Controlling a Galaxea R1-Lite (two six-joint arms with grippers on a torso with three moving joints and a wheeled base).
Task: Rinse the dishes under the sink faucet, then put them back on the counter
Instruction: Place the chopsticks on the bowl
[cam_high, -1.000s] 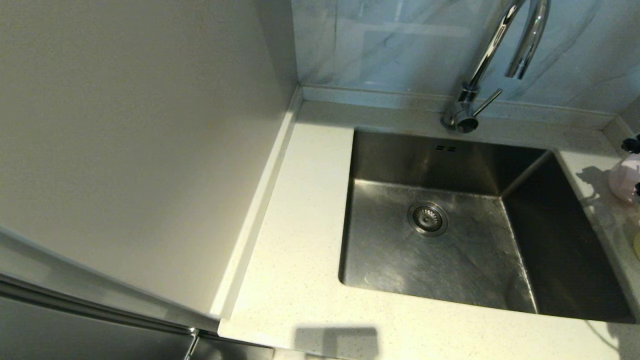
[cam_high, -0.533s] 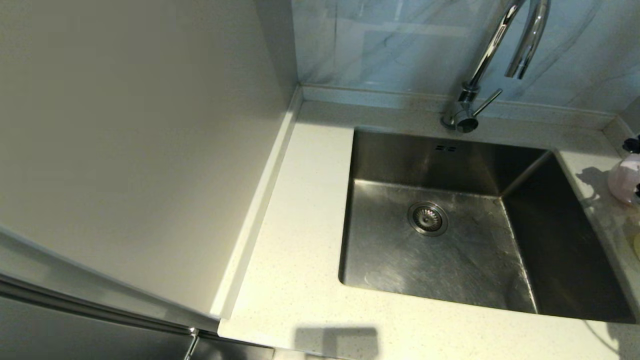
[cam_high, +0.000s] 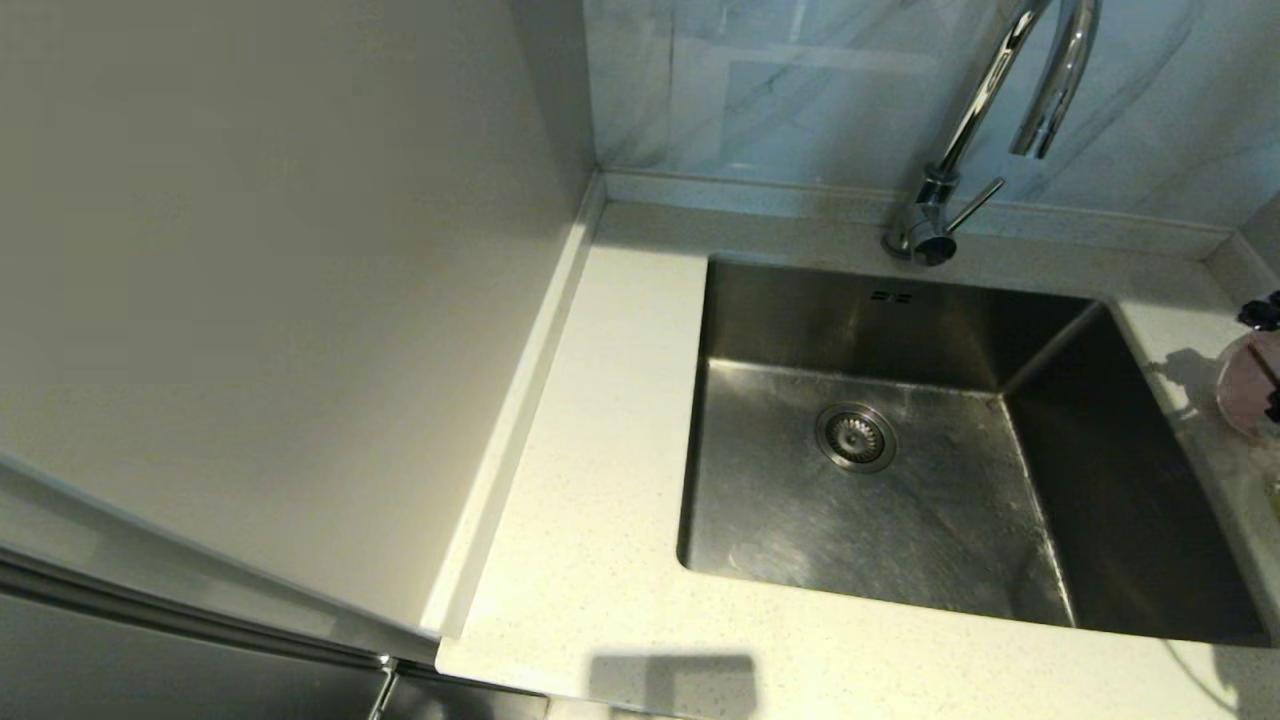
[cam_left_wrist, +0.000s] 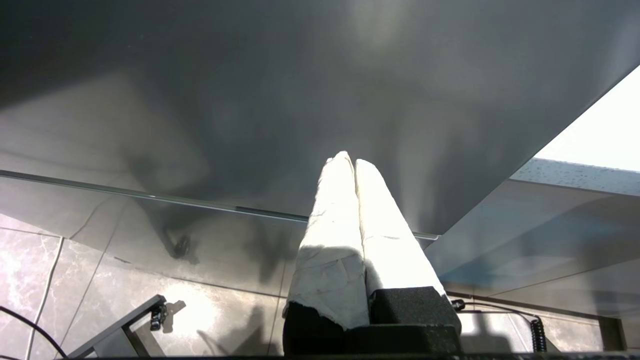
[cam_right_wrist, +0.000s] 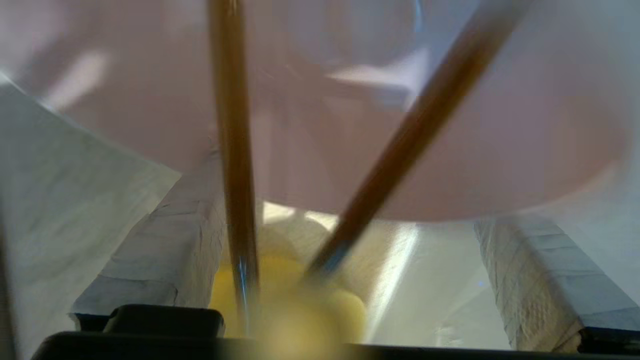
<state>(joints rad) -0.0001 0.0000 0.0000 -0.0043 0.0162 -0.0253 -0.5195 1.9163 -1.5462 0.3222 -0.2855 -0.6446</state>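
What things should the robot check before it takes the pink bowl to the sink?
1. Sink has room for rinsing: ok, nothing lies in it.
2. Water from the faucet: not ok, none is running.
3. Chopsticks sit inside the pink bowl: ok, they are spread apart.
4. Right gripper has a firm hold on the pink bowl: not ok, it is open.
5. Left gripper is out of the way: ok, it is shut and parked below the counter.
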